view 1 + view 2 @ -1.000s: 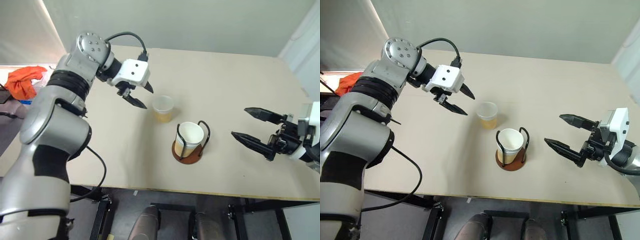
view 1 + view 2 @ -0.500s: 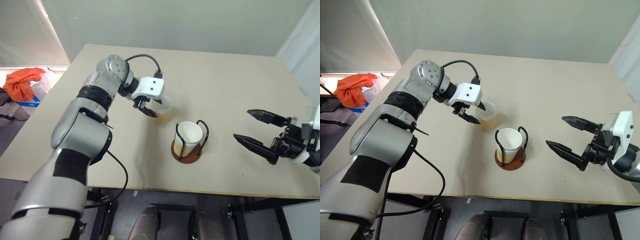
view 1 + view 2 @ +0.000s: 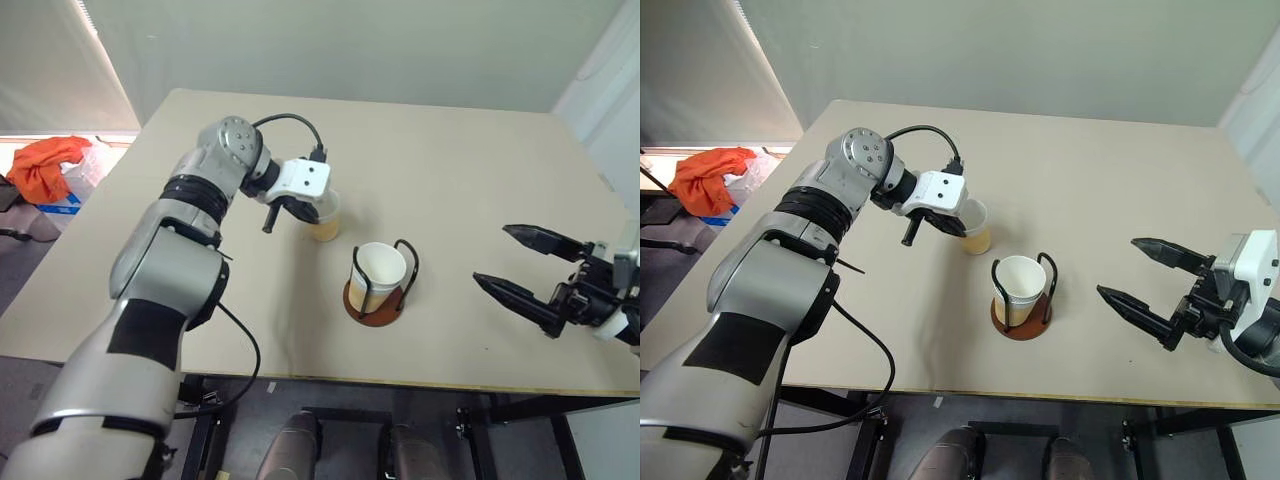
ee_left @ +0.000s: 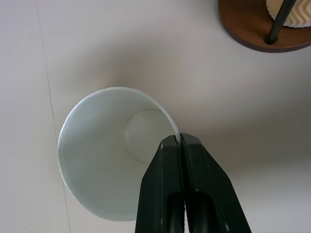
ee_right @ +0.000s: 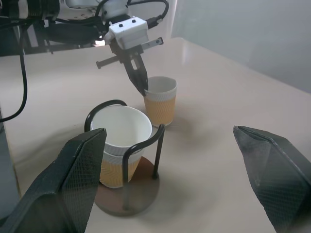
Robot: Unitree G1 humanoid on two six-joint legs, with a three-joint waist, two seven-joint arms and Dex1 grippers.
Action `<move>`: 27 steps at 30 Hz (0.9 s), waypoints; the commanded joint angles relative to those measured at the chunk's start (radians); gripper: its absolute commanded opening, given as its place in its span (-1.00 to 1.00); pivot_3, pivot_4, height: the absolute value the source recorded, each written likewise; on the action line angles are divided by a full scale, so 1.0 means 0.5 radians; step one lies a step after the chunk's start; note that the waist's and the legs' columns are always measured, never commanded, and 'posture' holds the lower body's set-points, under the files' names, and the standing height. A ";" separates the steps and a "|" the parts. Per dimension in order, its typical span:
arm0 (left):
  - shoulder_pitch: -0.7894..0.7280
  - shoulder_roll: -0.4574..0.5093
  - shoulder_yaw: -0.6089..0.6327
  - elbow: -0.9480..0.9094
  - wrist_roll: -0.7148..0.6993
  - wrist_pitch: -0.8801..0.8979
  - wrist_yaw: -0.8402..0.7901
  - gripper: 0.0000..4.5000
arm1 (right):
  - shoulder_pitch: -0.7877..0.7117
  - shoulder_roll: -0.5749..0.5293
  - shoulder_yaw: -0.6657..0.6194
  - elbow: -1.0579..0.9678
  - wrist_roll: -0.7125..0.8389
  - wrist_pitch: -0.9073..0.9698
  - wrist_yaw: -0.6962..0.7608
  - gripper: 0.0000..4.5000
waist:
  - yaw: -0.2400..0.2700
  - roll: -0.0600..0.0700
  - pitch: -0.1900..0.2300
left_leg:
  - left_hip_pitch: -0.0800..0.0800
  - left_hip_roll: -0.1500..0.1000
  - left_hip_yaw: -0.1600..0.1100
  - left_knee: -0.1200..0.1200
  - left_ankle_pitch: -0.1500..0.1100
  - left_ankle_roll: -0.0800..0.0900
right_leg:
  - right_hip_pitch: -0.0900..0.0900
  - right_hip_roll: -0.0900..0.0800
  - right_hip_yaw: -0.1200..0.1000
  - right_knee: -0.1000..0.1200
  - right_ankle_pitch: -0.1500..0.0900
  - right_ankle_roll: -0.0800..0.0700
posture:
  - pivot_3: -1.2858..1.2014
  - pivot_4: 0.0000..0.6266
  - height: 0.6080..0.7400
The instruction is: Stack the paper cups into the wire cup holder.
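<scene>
At least three paper cups are seen on a table (image 3: 470, 160).
One cup (image 3: 324, 217) is pinched at its rim by the left gripper (image 4: 180, 141); other cups sit in the wire holder (image 3: 376, 298) nearby. Right gripper (image 3: 515, 262) fingers are spread apart.

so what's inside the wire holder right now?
Cups nested in the holder: the top cup with a second rim showing beneath it in the right wrist view. Whether more sit underneath is hidden.

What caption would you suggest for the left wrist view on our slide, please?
Left gripper shut on the rim of a paper cup standing near the wire cup holder.
</scene>
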 commanded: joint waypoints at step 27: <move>-0.412 0.758 -1.352 -1.627 -2.403 0.027 -0.441 -0.99 | 0.820 0.011 -0.630 -0.195 0.105 0.073 0.368 0.97 | -0.015 0.002 -0.002 | 0.001 0.001 0.029 0.012 -0.026 0.015 | -0.004 -0.005 0.019 -0.001 -0.004 0.005 | 0.03 -0.52 1.00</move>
